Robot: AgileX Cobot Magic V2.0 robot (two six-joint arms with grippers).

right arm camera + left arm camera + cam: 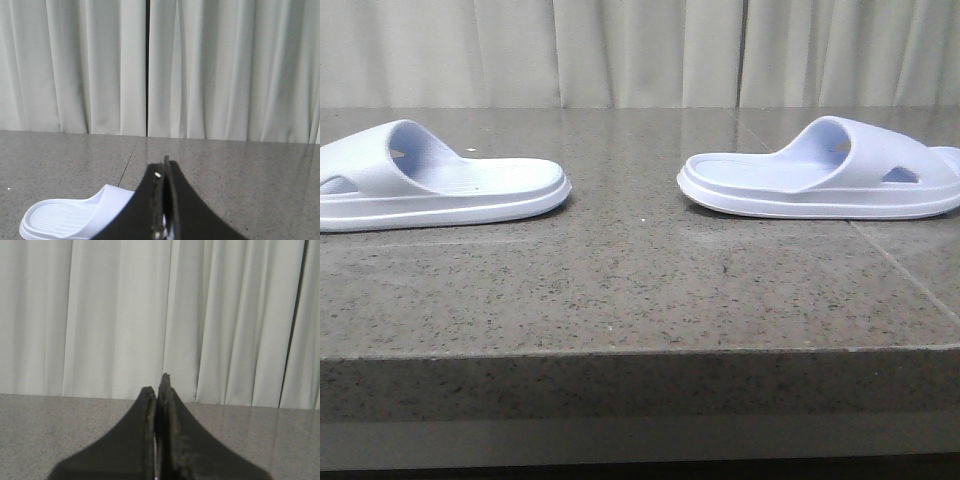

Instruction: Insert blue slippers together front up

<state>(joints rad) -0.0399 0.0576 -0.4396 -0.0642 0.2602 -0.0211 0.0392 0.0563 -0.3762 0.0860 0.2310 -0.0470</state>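
Two pale lavender-blue slippers lie flat on the grey stone table, soles down. The left slipper (430, 185) sits at the left, its open heel end pointing to the middle. The right slipper (830, 175) sits at the right, heel end also pointing to the middle. A gap of bare table separates them. Neither gripper shows in the front view. My left gripper (159, 390) is shut and empty, facing the curtain; no slipper shows in its view. My right gripper (164, 172) is shut and empty, above the right slipper (75, 215), partly hiding its strap.
The speckled grey table (640, 290) has a front edge close to the front camera and a seam line (905, 275) on the right. Pale pleated curtains (640, 50) hang behind the table.
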